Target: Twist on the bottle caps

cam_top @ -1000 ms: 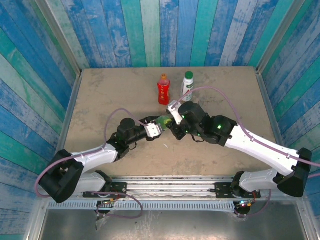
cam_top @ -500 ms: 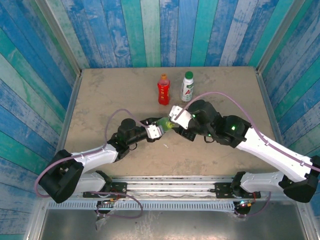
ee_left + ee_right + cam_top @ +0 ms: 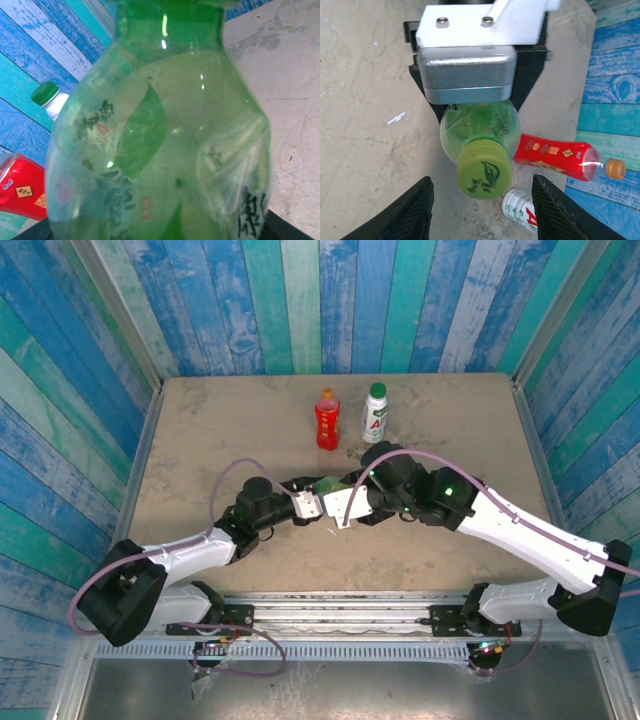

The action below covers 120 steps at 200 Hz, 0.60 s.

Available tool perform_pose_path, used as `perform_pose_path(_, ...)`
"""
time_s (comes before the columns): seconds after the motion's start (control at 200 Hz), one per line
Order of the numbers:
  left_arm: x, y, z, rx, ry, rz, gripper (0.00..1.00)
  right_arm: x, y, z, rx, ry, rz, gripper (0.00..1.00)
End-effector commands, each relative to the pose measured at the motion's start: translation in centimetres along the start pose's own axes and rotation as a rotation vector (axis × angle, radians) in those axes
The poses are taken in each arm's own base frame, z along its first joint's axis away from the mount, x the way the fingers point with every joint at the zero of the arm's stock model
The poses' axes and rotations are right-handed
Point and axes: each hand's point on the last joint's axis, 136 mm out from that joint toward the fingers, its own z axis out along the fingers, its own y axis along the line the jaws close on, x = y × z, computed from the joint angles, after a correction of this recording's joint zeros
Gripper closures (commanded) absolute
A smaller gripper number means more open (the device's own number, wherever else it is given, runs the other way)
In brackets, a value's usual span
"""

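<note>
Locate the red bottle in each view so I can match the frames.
Top external: red bottle upright, back centre of the table.
Left wrist: bottom-left corner, behind the green bottle.
Right wrist: right of centre, orange cap pointing right.
Shared landmark: the white bottle beside it.

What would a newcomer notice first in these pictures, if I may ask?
Mid-table, the left end effector grips a clear green bottle, its yellow-green cap facing the right end effector, whose open fingers flank the cap without touching it. Behind them, a red bottle and a white bottle stand capped toward the table's far side.
</note>
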Motion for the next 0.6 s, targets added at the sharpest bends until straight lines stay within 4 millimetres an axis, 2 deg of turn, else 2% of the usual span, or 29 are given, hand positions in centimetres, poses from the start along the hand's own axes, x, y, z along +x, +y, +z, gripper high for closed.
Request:
perform_pose_path(0.0,-1.1,0.5,-0.5,-0.018,-0.029,0.024,0.40,-0.1,0.3,0.3,-0.024,0.009,-0.052,0.48)
perform_pose_path(0.155,-1.0,0.4,-0.5,-0.017,-0.025,0.022,0.40,-0.4,0.4,0.8,-0.037,-0.006,-0.003,0.60)
perform_pose_path(0.335,-1.2,0.5,-0.5,-0.017,-0.028,0.021,0.40,0.2,0.9,1.3,-0.049,0.022,0.019,0.70)
perform_pose_path(0.436,-1.3,0.6,-0.6,-0.021,-0.035,0.022,0.40,0.2,0.8,1.4,-0.041,0.026,0.024,0.69)
perform_pose_path(0.536,-1.4,0.5,-0.7,-0.018,-0.039,0.022,0.40,0.3,0.5,1.6,-0.028,0.027,0.026,0.61)
perform_pose_path(0.596,-1.4,0.5,-0.7,-0.018,-0.039,0.022,0.40,0.4,0.4,1.6,-0.023,0.031,0.027,0.61)
